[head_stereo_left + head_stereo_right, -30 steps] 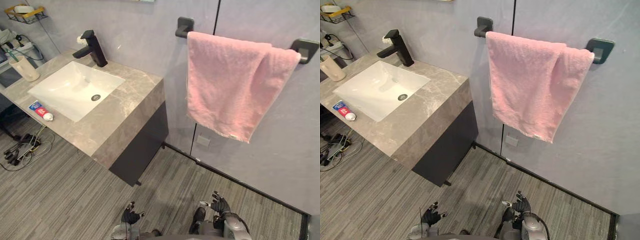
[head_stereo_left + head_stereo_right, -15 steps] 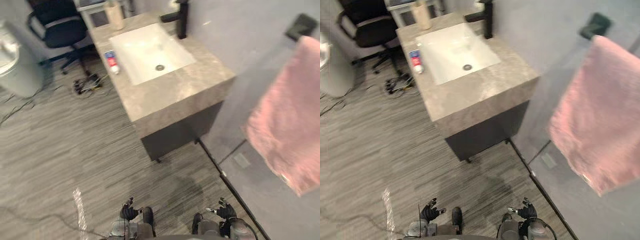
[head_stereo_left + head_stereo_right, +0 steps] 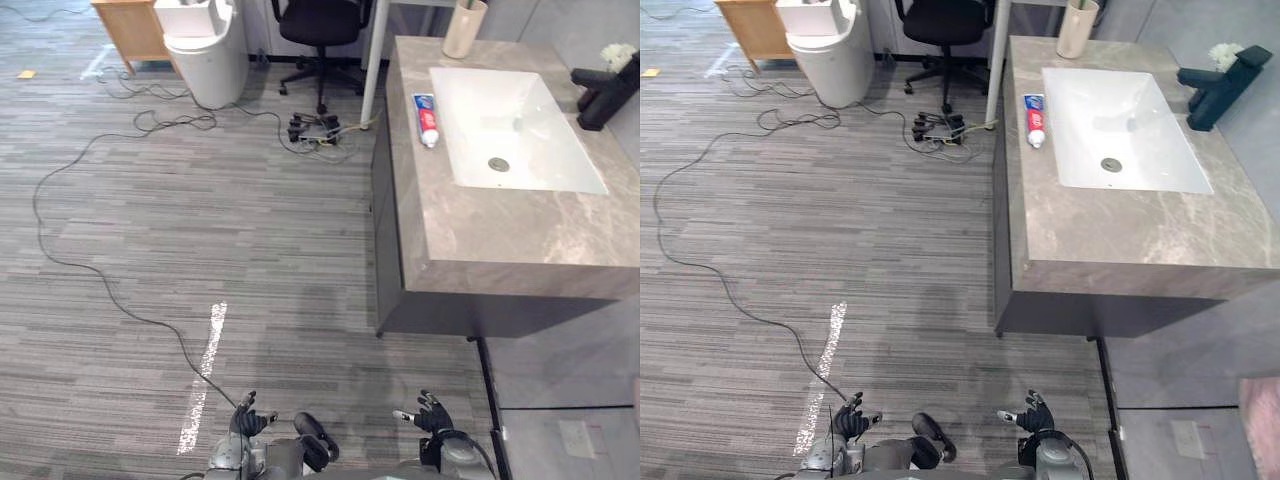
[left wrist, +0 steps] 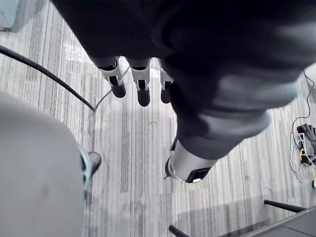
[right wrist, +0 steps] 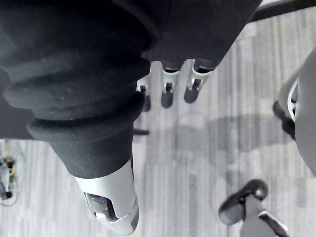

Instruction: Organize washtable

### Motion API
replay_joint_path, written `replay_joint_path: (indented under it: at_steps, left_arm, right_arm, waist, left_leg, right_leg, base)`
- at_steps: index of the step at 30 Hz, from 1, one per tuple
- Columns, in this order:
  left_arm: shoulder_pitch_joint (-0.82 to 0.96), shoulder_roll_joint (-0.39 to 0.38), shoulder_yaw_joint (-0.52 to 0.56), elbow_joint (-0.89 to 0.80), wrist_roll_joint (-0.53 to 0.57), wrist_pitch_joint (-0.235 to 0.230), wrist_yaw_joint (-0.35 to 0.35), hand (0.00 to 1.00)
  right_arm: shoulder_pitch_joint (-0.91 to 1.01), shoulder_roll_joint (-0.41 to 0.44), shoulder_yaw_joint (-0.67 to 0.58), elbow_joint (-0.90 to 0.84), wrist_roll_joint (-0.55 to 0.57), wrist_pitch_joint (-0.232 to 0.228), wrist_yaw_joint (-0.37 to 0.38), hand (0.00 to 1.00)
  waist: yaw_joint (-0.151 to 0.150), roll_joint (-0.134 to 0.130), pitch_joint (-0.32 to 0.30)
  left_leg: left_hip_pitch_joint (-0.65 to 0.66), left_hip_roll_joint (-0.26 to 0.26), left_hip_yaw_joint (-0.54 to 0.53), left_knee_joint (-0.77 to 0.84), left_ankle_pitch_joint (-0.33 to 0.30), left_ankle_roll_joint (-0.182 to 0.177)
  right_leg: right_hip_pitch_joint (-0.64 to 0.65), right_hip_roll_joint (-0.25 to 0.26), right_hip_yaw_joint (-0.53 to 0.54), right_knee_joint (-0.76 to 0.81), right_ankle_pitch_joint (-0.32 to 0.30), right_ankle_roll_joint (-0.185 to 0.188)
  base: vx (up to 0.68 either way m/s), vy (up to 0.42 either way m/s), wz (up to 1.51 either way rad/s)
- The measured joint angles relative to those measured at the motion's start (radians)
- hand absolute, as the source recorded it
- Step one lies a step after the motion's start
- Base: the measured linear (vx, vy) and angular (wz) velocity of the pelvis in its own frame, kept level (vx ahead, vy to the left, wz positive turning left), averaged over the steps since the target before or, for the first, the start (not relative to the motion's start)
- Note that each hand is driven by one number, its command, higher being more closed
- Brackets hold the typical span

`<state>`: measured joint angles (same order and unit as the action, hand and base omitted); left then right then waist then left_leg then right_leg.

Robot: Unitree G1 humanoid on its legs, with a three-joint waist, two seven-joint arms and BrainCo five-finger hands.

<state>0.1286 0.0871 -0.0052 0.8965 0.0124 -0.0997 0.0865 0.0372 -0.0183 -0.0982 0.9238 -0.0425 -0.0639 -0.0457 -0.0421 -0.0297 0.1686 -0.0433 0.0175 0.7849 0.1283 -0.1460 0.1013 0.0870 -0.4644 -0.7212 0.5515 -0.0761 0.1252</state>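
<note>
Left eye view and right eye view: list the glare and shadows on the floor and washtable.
Left eye view: a pale streak, worn tape rather than glare, lies on the floor; a soft dark shadow spreads on it beside the washtable. Right eye view: the white sink is the brightest surface, faintly shaded inside.

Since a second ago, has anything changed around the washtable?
Only the camera swung; nothing was moved or grasped. The toothpaste tube still lies beside the sink on the washtable, the cup at its far corner. Left hand and right hand stay low, open, empty.
</note>
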Motion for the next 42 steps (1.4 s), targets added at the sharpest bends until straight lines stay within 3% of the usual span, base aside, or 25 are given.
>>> replay_joint_path:
  at_steps: [1,2,3,7,10,12,13,14,15,16,17,19,20,21,23,24,25,28,30,32,34,37,40,42]
  left_arm:
    - [0.002,-0.003,-0.001,0.001,0.002,0.001,0.000,0.00]
    - [0.004,-0.002,-0.001,0.003,0.006,0.002,0.000,0.00]
    - [0.004,-0.003,-0.001,0.009,0.005,0.003,0.000,0.00]
    - [0.000,-0.013,0.021,0.020,0.000,0.003,0.000,0.00]
    - [-0.015,-0.015,0.037,0.050,0.000,0.004,-0.005,0.00]
    - [-0.019,-0.013,0.039,0.058,0.001,0.004,-0.017,0.00]
    - [-0.021,-0.015,0.041,0.056,0.001,0.004,-0.020,0.00]
    - [-0.020,-0.019,0.054,0.053,0.000,0.006,-0.021,0.00]
    - [-0.021,-0.015,0.057,0.048,-0.001,0.007,-0.021,0.00]
    - [-0.017,-0.001,0.057,0.035,-0.001,0.007,-0.022,0.00]
    - [-0.026,-0.007,0.060,0.031,-0.004,0.008,-0.019,0.00]
    - [-0.031,-0.011,0.069,0.016,0.000,0.005,-0.021,0.00]
    - [-0.030,-0.006,0.068,0.017,0.001,0.006,-0.021,0.00]
    - [-0.028,-0.007,0.068,0.017,0.000,0.005,-0.021,0.00]
    - [-0.031,-0.012,0.068,0.020,0.000,0.006,-0.020,0.00]
    - [-0.034,-0.028,0.065,0.036,0.001,0.006,-0.020,0.00]
    - [-0.034,-0.015,0.065,0.040,0.001,0.007,-0.017,0.00]
    - [-0.034,0.009,0.055,0.040,0.002,0.006,-0.019,0.00]
    - [-0.030,0.013,0.054,0.040,0.004,0.006,-0.019,0.00]
    - [-0.031,0.015,0.056,0.040,0.005,0.005,-0.019,0.00]
    - [-0.031,0.012,0.056,0.039,0.004,0.004,-0.020,0.00]
    - [-0.021,0.010,0.060,0.039,0.005,0.005,-0.019,0.00]
    - [-0.020,-0.004,0.080,0.045,0.003,0.006,-0.019,0.00]
    - [-0.023,-0.005,0.087,0.051,0.002,0.005,-0.021,0.00]
  right_arm:
    - [0.003,-0.001,0.001,0.000,0.000,0.000,0.002,0.00]
    - [0.007,-0.006,0.002,-0.013,-0.001,-0.002,0.006,0.00]
    - [0.007,-0.013,0.002,-0.022,0.000,-0.006,0.006,0.00]
    - [0.010,-0.026,0.001,-0.027,0.008,-0.007,0.008,0.00]
    - [0.005,-0.022,0.006,-0.031,0.014,-0.021,0.025,0.00]
    - [0.005,-0.016,0.004,-0.037,0.014,-0.026,0.027,0.00]
    - [0.010,-0.018,-0.002,-0.039,0.013,-0.026,0.027,0.00]
    - [0.013,-0.020,-0.001,-0.037,0.011,-0.022,0.027,0.00]
    - [0.018,-0.018,0.000,-0.034,0.010,-0.020,0.027,0.00]
    - [0.030,-0.012,0.004,-0.026,0.012,-0.016,0.027,0.00]
    - [0.016,-0.021,0.008,-0.026,0.021,-0.013,0.024,0.00]
    - [0.007,-0.023,0.009,-0.003,0.021,-0.006,0.022,0.00]
    - [0.009,-0.020,0.002,0.006,0.023,-0.003,0.022,0.00]
    - [0.009,-0.017,-0.003,0.009,0.022,-0.002,0.021,0.00]
    - [0.009,-0.021,-0.004,0.013,0.021,-0.003,0.018,0.00]
    - [0.008,-0.029,-0.006,0.004,0.022,-0.007,0.016,0.00]
    - [0.017,-0.013,-0.003,-0.007,0.020,-0.006,0.005,0.00]
    - [0.031,0.004,-0.006,-0.003,0.010,-0.004,0.002,0.00]
    - [0.034,0.012,-0.018,0.004,0.005,-0.004,0.002,0.00]
    - [0.035,0.010,-0.031,0.001,0.001,-0.005,0.006,0.00]
    - [0.035,0.012,-0.039,-0.003,0.001,-0.005,0.010,0.00]
    - [0.034,0.006,-0.027,-0.009,-0.001,-0.008,0.027,0.00]
    - [0.025,0.003,-0.023,-0.008,-0.004,-0.009,0.029,0.00]
    - [0.004,0.004,-0.017,-0.004,-0.007,-0.008,0.031,0.00]
  waist:
    - [-0.002,0.005,0.003]
    - [-0.012,0.009,0.008]
    - [-0.025,0.024,0.019]
    - [-0.032,0.021,0.049]
    - [-0.040,0.015,0.053]
    - [-0.054,0.013,0.053]
    - [-0.054,0.016,0.051]
    - [-0.051,0.024,0.046]
    - [-0.049,0.017,0.043]
    - [-0.050,-0.015,0.025]
    - [-0.034,0.012,0.034]
    - [-0.016,0.009,0.037]
    - [-0.018,-0.008,0.046]
    - [-0.016,-0.005,0.046]
    - [-0.021,0.012,0.046]
    - [-0.030,0.033,0.047]
    - [-0.031,0.010,0.041]
    - [-0.024,-0.026,0.033]
    - [-0.024,-0.030,0.031]
    - [-0.020,-0.027,0.033]
    - [0.001,-0.034,0.047]
    - [0.001,-0.037,0.056]
    - [-0.009,-0.027,0.052]
    - [-0.023,-0.028,0.062]
  left_leg:
    - [0.017,-0.009,-0.016,-0.011,-0.006,-0.005]
    - [0.043,-0.019,-0.046,-0.031,-0.009,-0.010]
    - [0.065,-0.024,-0.079,-0.055,-0.008,-0.011]
    - [0.135,-0.034,-0.126,-0.096,-0.010,-0.017]
    - [0.155,-0.046,-0.172,-0.097,-0.024,-0.032]
    - [0.159,-0.048,-0.218,-0.077,-0.038,-0.029]
    - [0.138,-0.033,-0.243,-0.018,-0.076,-0.039]
    - [0.095,0.012,-0.242,0.119,-0.125,-0.083]
    - [0.064,0.026,-0.233,0.198,-0.127,-0.087]
    - [0.003,0.045,-0.220,0.358,-0.130,-0.089]
    - [-0.086,0.141,-0.221,0.575,-0.171,-0.107]
    - [-0.112,0.156,-0.228,0.596,-0.211,-0.095]
    - [-0.116,0.172,-0.266,0.548,-0.209,-0.103]
    - [-0.114,0.192,-0.297,0.485,-0.199,-0.120]
    - [-0.099,0.228,-0.375,0.298,-0.136,-0.195]
    - [-0.060,0.241,-0.355,0.224,0.005,-0.156]
    - [-0.023,0.206,-0.314,0.181,0.006,-0.157]
    - [0.003,0.149,-0.294,0.177,0.007,-0.143]
    - [0.008,0.125,-0.317,0.178,0.005,-0.140]
    - [0.027,0.106,-0.321,0.176,-0.035,-0.117]
    - [0.093,0.068,-0.287,0.142,-0.071,-0.112]
    - [0.172,0.012,-0.267,0.051,-0.074,-0.108]
    - [0.215,0.023,-0.261,0.011,-0.075,-0.105]
    - [0.216,0.069,-0.239,0.004,-0.086,-0.124]
  right_leg:
    - [-0.027,-0.020,0.046,0.082,-0.015,-0.033]
    - [-0.088,-0.003,0.144,0.190,-0.075,-0.053]
    - [-0.149,0.051,0.213,0.245,-0.126,-0.046]
    - [-0.294,0.147,0.210,0.188,-0.186,-0.062]
    - [-0.366,0.207,0.191,-0.023,-0.126,-0.091]
    - [-0.373,0.228,0.218,-0.059,-0.086,-0.129]
    - [-0.354,0.247,0.202,-0.065,-0.084,-0.132]
    - [-0.322,0.294,0.176,-0.102,-0.081,-0.137]
    - [-0.303,0.317,0.175,-0.144,-0.067,-0.153]
    - [-0.261,0.343,0.190,-0.241,0.010,-0.206]
    - [-0.218,0.379,0.216,-0.314,0.056,-0.253]
    - [-0.176,0.376,0.287,-0.370,0.068,-0.228]
    - [-0.144,0.366,0.315,-0.396,0.076,-0.216]
    - [-0.130,0.363,0.345,-0.409,0.081,-0.203]
    - [-0.124,0.368,0.400,-0.423,0.081,-0.149]
    - [-0.114,0.370,0.428,-0.440,0.090,-0.109]
    - [-0.085,0.347,0.430,-0.481,0.105,-0.078]
    - [-0.056,0.304,0.447,-0.547,0.148,-0.042]
    - [-0.048,0.287,0.449,-0.549,0.149,-0.040]
    - [-0.066,0.269,0.459,-0.480,0.109,-0.029]
    - [-0.142,0.208,0.511,-0.266,0.010,-0.033]
    - [-0.217,0.146,0.462,-0.073,-0.004,-0.076]
    - [-0.250,0.157,0.366,-0.038,-0.051,-0.088]
    - [-0.309,0.206,0.210,-0.096,-0.063,-0.098]
  base:
    - [0.08,0.145,0.43]
    - [0.09,0.105,0.56]
    - [0.09,0.086,0.60]
    - [0.11,0.089,0.50]
    - [0.18,0.047,0.57]
    - [0.30,-0.027,0.94]
    - [0.43,-0.078,0.83]
    - [0.46,-0.073,0.71]
    - [0.49,-0.088,0.47]
    - [0.38,-0.017,0.02]
    - [0.34,0.032,-0.34]
    - [0.20,0.078,-0.63]
    - [0.18,0.061,-0.65]
    - [0.18,0.118,-0.87]
    - [0.12,0.204,-0.86]
    - [0.12,0.278,-0.71]
    - [0.15,0.311,-0.63]
    - [0.09,0.196,-0.18]
    - [0.07,0.131,0.03]
    - [0.03,0.140,-0.12]
    - [-0.01,0.133,-0.45]
    - [-0.02,0.097,-0.53]
    - [0.09,0.040,-0.47]
    - [0.23,-0.052,-0.33]
